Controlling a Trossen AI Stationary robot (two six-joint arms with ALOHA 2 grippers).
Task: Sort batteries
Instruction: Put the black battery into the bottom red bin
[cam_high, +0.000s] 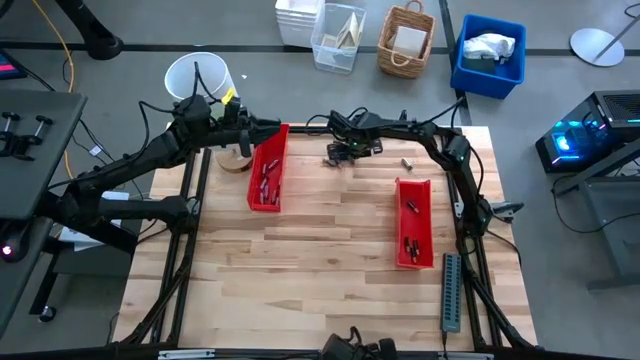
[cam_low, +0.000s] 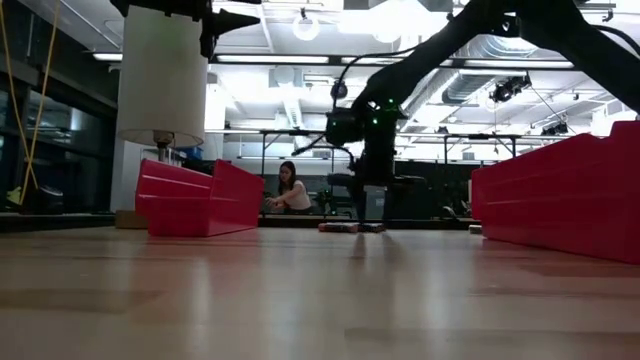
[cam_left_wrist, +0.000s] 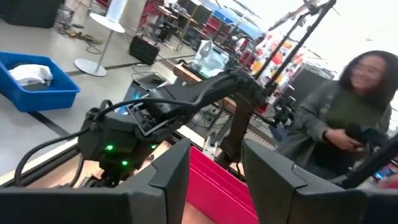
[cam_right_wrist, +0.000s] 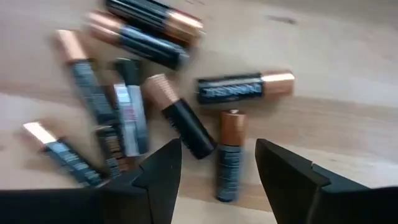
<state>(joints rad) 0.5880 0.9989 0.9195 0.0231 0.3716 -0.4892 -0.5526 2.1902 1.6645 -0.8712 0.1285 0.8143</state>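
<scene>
I am looking at the table (cam_high: 300, 270) from above. The big wooden middle between the 2 red trays is lying bare, so a gripper could pass there. The left red tray (cam_high: 268, 168) is standing as a wall on one side, and the right red tray (cam_high: 413, 222) on the other. At the far edge, the right gripper (cam_high: 340, 152) is hanging low over a heap of batteries (cam_right_wrist: 143, 106), filling that gap. 1 lone battery (cam_high: 407, 163) is lying just past it. The left gripper (cam_high: 262, 128) is sitting above the left tray's far end. A grey ridged strip (cam_high: 452, 291) is blocking the right edge.
</scene>
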